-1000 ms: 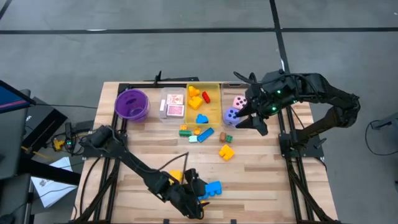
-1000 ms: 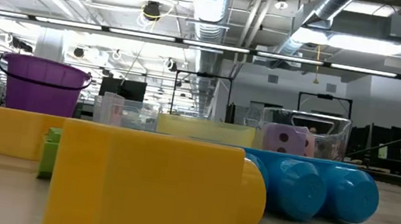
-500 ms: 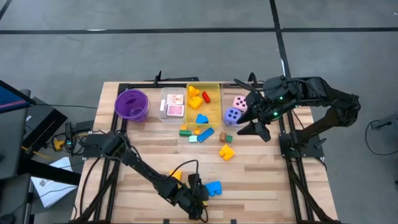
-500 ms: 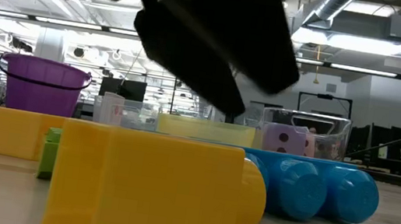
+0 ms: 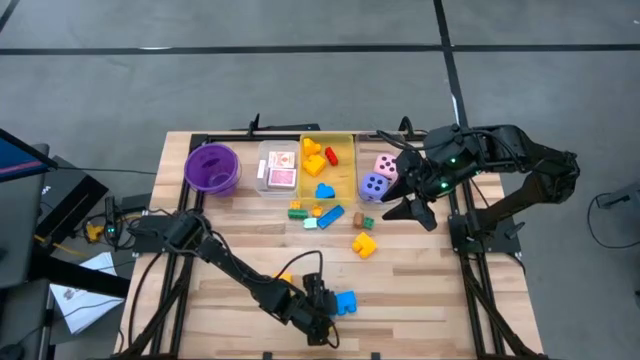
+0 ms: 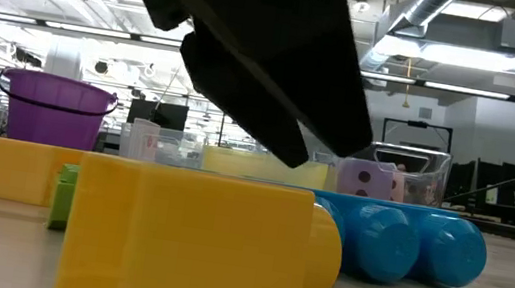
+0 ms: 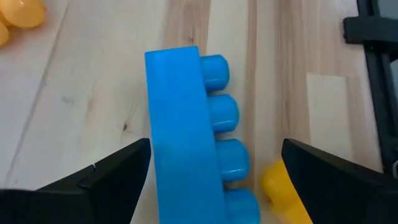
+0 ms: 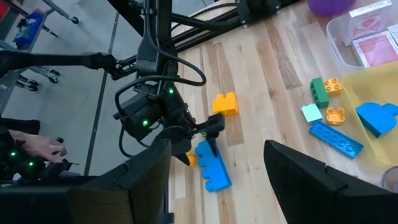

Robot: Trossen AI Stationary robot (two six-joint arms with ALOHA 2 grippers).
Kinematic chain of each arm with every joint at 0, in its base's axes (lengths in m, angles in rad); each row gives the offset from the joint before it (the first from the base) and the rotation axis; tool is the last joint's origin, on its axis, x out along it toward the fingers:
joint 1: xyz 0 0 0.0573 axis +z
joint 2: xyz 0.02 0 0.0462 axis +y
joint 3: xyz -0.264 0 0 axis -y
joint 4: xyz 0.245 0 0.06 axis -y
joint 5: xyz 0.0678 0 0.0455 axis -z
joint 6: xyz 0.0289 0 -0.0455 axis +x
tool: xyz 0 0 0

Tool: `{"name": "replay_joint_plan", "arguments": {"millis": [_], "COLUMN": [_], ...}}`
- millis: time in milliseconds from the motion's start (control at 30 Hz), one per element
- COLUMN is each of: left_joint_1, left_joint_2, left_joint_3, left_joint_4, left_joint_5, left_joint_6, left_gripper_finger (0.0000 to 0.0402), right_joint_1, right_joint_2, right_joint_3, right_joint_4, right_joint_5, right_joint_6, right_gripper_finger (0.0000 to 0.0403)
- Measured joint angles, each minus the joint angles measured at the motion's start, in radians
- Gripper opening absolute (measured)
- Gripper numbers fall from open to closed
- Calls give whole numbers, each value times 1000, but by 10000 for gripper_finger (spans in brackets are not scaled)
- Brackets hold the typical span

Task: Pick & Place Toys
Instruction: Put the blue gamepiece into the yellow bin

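The yellow bin (image 5: 341,152) serves as the landmark, standing at the table's far edge. Inside it lie several yellow blocks (image 5: 313,160), a small red block (image 5: 331,155) and a blue block (image 5: 324,191). Touching it on one side is a clear bin (image 5: 262,168) holding red-and-white playing cards (image 5: 281,168), and beyond that stands the purple bowl (image 5: 211,167); what the bowl contains cannot be told. On the yellow bin's other side, a second clear bin (image 5: 361,186) holds the pink die (image 5: 384,165) and the purple die (image 5: 372,185).

Just in front of the yellow bin, on the bare table (image 5: 420,290), lie a green block (image 5: 297,211), an orange piece (image 5: 316,210) and a long blue plate (image 5: 331,216); a yellow block (image 5: 364,243) sits a little farther out.

Well away from the yellow bin, at the table's near edge, the left gripper (image 5: 322,312) hangs with jaws spread, straddling a blue studded block (image 7: 193,137) without touching it. A yellow block (image 6: 193,241) lies just beside it.

The right gripper (image 5: 398,196) hovers near the dice bin with its jaws apart, holding nothing.
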Motion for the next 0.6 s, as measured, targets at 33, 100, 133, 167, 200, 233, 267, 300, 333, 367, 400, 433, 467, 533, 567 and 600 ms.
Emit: {"name": "replay_joint_plan", "arguments": {"millis": [33, 100, 133, 167, 200, 233, 267, 300, 333, 367, 400, 433, 467, 533, 567, 600], "left_joint_1": [0, -1, -1, -1, -1, -1, -1, -1, -1, -1, -1, -1, -1, -1, -1, -1], "left_joint_2": [0, 0, 0, 0, 0, 0, 0, 0, 0, 0, 0, 0, 0, 0, 0, 0], "left_joint_3": [0, 0, 0, -1, -3, -7, -10, -11, -11, -11, -11, -11, -11, -12, -12, -12], "left_joint_4": [3, 2, 0, 1, 4, 3, 1, -3, -6, -7, -6, -4, 1, 6, 10, 10], "left_joint_5": [8, 30, 42, 55, 67, 76, 77, 76, 76, 76, 76, 72, 63, 54, 52, 50], "left_joint_6": [-3, -6, -7, -8, -14, -25, -28, -28, -28, -29, -29, -30, -30, -31, -33, -39], "left_gripper_finger": [360, 360, 360, 360, 360, 360, 360, 360, 360, 360, 360, 360, 360, 360, 360, 360], "right_joint_1": [0, 0, 0, 0, 0, 0, 0, 0, 0, 0, 0, 0, 0, 0, 0, 0], "right_joint_2": [0, 0, 0, 0, 0, 0, 0, 0, 0, 0, 0, 0, 0, 0, 0, 0], "right_joint_3": [0, 0, 0, 0, 0, 0, 0, 0, 0, 0, 0, 0, 0, 0, 0, 0], "right_joint_4": [0, 0, 0, 0, 0, 0, 0, 0, 0, 0, 0, 0, 0, 0, 0, 0], "right_joint_5": [0, 0, 0, 0, 0, 0, 0, 0, 0, 0, 0, 0, 0, 0, 0, 0], "right_joint_6": [-2, -3, -5, -6, -5, -6, -6, -6, -6, -5, -5, -5, -5, 0, -1, -1], "right_gripper_finger": [250, 250, 250, 250, 250, 250, 250, 250, 250, 250, 250, 250, 250, 250, 250, 250]}}
